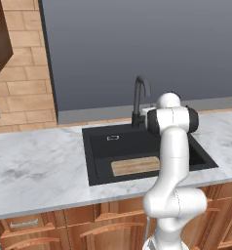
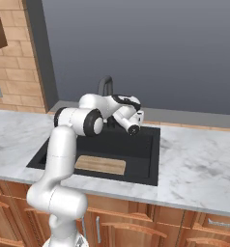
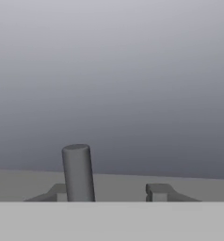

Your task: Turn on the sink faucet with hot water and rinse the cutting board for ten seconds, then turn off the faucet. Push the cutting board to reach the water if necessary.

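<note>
Marble counter (image 1: 40, 166): white, grey-veined stone around the basin, running off to both sides in the base views.
Brick wall (image 1: 25, 73): tan bricks at the far left of the left base view, beside a large flat grey panel (image 1: 147, 49) behind the sink.
Sink (image 1: 99, 146): matte black rectangular basin set into the counter; a small silvery mark (image 1: 112, 138) sits on its back wall.
Cutting board (image 1: 135, 166): light tan wood, lying flat on the basin floor along the front wall, its right end hidden by the arm in the left base view; in the right base view it lies at the front centre of the basin (image 2: 100, 165).
Sink faucet (image 1: 140, 97): dark grey gooseneck standing at the back rim of the sink, spout curving forward over the basin; no stream shows under it.
Arm: white, rising in front of the sink, its forearm reaching toward the faucet base.
Gripper (image 3: 111, 192): held up near the faucet at the back of the basin; in the hand view the two finger tips stand apart with open space between them, pinching nothing.
Cylinder (image 3: 78, 172): upright dark grey post just beside the left finger tip in the hand view, likely part of the faucet; contact cannot be told.
Cabinets (image 2: 136, 226): brown wooden fronts below the counter.
</note>
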